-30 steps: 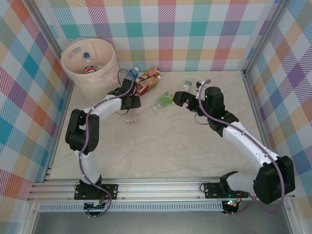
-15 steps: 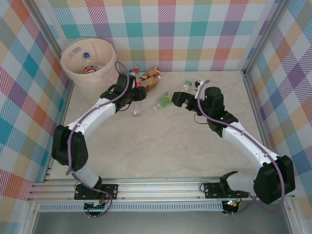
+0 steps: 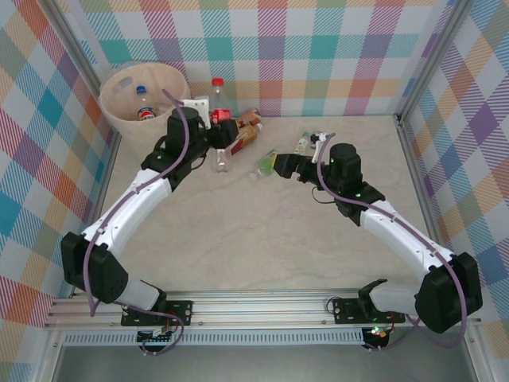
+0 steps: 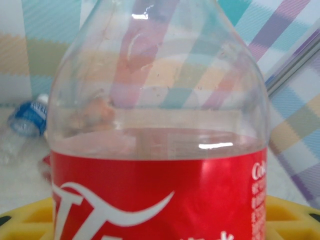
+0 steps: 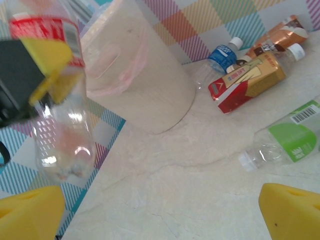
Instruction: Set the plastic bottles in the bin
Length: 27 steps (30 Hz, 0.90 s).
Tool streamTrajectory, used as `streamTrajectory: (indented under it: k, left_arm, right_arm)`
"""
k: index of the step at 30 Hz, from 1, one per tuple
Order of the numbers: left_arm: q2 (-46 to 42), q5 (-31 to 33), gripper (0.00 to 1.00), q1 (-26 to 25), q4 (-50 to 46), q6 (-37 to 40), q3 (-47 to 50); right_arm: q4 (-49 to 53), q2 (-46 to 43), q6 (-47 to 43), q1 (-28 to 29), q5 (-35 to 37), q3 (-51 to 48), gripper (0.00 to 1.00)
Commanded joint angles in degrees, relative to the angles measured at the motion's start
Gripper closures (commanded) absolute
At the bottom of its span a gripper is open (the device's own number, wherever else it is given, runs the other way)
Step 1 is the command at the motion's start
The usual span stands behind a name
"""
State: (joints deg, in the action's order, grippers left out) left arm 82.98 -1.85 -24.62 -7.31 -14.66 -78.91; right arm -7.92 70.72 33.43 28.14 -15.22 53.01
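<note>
left fingers [image 4: 292,220] pinch the red-label bottle [image 3: 217,99] up beside the bin [image 3: 143,131], right fingers [image 5: 290,210] are spread wide near the green-label bottle [image 5: 290,140]

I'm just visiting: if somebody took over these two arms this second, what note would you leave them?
Left gripper: shut on the red-label bottle, lifted beside the bin.
Right gripper: open, near the green-label bottle lying on the table.
Done: at least one bottle in the bin.
Left to do: drop the held one in, then the pile of bottles by the bin and the green-label one.
</note>
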Motion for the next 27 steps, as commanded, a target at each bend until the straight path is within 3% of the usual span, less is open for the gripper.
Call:
streamTrajectory:
  k: [1,12,27]
  left_arm:
    - [-3.5,2.5,0.41,-0.1,9.0,2.7,-0.1]
    - [-0.5,19.5,0.41,2.1,18.7,11.9,-5.8]
    - [15.4,29.2,0.41,13.9,24.7,23.1,-22.1]
  right_arm:
    - [-3.0,0.7,-3.2,1.4,-0.9,0.5,0.0]
    - [-2.0,2.1,-4.9,3.5,-0.6,2.4,0.0]
    - [0.4,0.2,-6.2,3.5,2.2,2.1,0.0]
